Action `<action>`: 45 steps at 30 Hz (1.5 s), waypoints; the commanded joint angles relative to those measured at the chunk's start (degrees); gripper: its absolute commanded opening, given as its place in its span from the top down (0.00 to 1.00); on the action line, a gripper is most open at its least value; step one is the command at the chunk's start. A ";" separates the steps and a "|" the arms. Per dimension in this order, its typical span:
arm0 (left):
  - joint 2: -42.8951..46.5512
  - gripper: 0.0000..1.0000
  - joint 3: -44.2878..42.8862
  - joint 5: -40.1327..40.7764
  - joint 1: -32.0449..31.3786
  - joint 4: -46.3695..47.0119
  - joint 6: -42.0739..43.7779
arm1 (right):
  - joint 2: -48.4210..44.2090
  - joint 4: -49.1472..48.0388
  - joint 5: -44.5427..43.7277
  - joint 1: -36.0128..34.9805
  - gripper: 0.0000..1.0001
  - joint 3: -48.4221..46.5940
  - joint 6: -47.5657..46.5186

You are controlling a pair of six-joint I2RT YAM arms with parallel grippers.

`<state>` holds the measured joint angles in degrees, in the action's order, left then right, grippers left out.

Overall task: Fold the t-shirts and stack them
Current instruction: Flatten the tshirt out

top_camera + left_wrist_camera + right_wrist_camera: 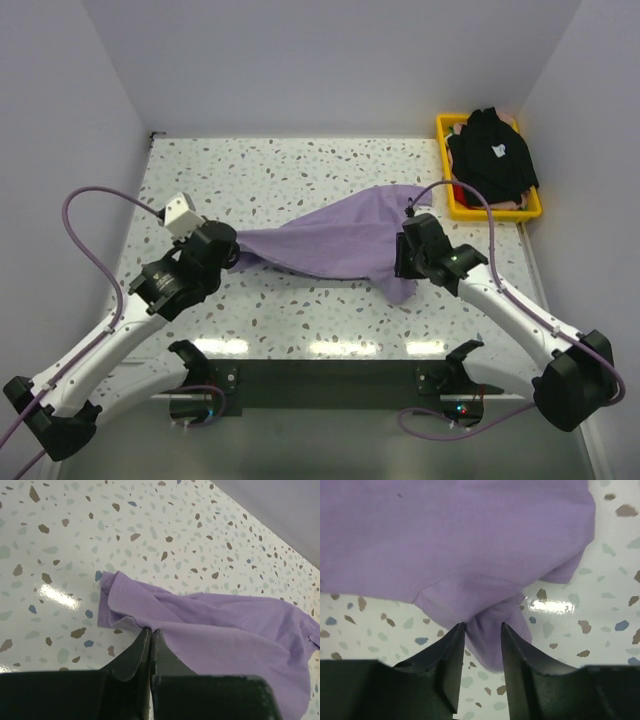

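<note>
1. From above, the lavender t-shirt [335, 240] is held partly up off the speckled table [250, 170], pulled into a long, bunched shape.
   - The left gripper [232, 252] is at the shirt's left end, and the right gripper [403, 262] is at its right end.
   - I think they sit at the two ends so the shirt can be pulled flat before it is folded.
   - Past the shirt's right end, in the far corner, stands a yellow basket [495, 214].
   - A black t-shirt [490, 155] with a small white mark is piled in the basket, well apart from the lavender shirt.
   - Nothing lies on the table between them.
   - A purple cable [440, 190] from the right arm loops over the shirt's right end and might brush it.

2. From the left wrist, the left gripper [151, 630] has its jaws pressed tight together.
   - They pinch a small bit of the lavender t-shirt [225, 635] at its edge.
   - A folded flap of the shirt hangs in the air just past the jaw tips.
   - The rest of the shirt runs away to the right in soft wrinkles.
   - This pinch looks good for tugging that end.

3. From the right wrist, the right gripper [483, 626] has its jaws a little way apart.
   - A thick fold of the lavender t-shirt [460, 535] sits in the gap, but the jaws do not seem to squeeze it.
   - Most of the shirt spreads out beyond the jaw tips.
   - Bare table [600, 605] shows on both sides of that fold, with nothing in the way.
</note>
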<state>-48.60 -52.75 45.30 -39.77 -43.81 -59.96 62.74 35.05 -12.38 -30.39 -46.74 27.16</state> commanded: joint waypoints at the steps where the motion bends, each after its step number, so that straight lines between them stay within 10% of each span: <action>1: 0.35 1.00 -4.19 5.68 2.75 0.73 4.06 | 1.59 -3.41 5.62 -0.89 0.59 2.27 0.18; 7: -1.23 1.00 -5.70 3.49 9.52 5.83 9.68 | -1.47 -2.44 0.88 -1.07 0.44 4.37 2.89; 15: -5.45 1.00 -3.15 -7.59 17.36 12.69 13.12 | -0.27 -8.05 3.32 -1.07 0.58 10.00 7.73; 33: -5.89 1.00 0.02 -11.46 18.50 17.09 15.14 | 15.47 -15.53 -6.25 -9.95 0.56 10.26 11.34; 39: -5.81 1.00 0.10 -11.90 18.76 17.80 15.58 | 14.27 -15.11 -5.28 -10.39 1.00 11.06 12.83; 45: -5.81 1.00 0.02 -11.99 19.46 18.06 15.93 | -3.21 -1.52 -7.47 -10.39 1.00 8.96 14.06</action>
<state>-54.74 -52.62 33.17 -21.21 -29.17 -45.32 68.99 25.04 -16.19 -40.51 -35.79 39.29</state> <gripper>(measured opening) 0.020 0.010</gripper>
